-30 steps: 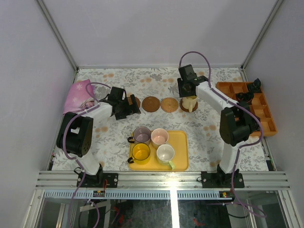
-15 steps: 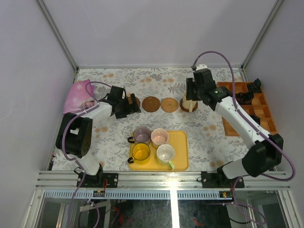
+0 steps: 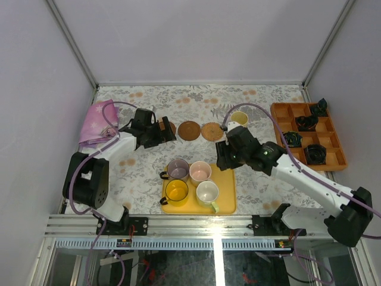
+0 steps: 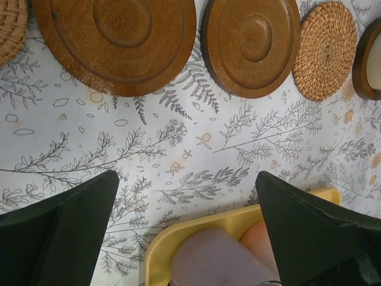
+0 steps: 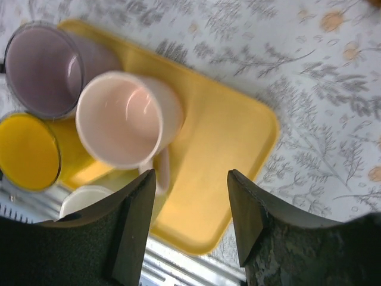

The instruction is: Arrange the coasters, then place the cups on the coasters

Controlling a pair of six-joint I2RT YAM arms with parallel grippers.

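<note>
Four cups stand on the yellow tray (image 3: 227, 182): purple-grey (image 3: 177, 169), pink (image 3: 200, 172), yellow (image 3: 177, 191) and white (image 3: 207, 192). The cream cup (image 3: 239, 118) stands at the back on a coaster (image 4: 359, 59). Further coasters lie in a row: two wooden discs (image 4: 119, 36) (image 4: 253, 42) and a woven one (image 4: 326, 50). My left gripper (image 3: 162, 134) hangs open over the bare cloth just in front of that row (image 4: 186, 179). My right gripper (image 3: 222, 158) is open above the tray's empty right side, beside the pink cup's (image 5: 128, 119) handle, holding nothing (image 5: 191, 173).
An orange compartment box (image 3: 309, 134) with black parts sits at the right edge. A pink cloth (image 3: 98, 119) lies at the back left. Another woven disc (image 4: 11, 24) shows at the left wrist view's top left corner. Enclosure walls ring the table.
My right gripper let go of the cream cup on the back coaster, swung forward and left to the tray, and opened wider. The left arm barely moved.
</note>
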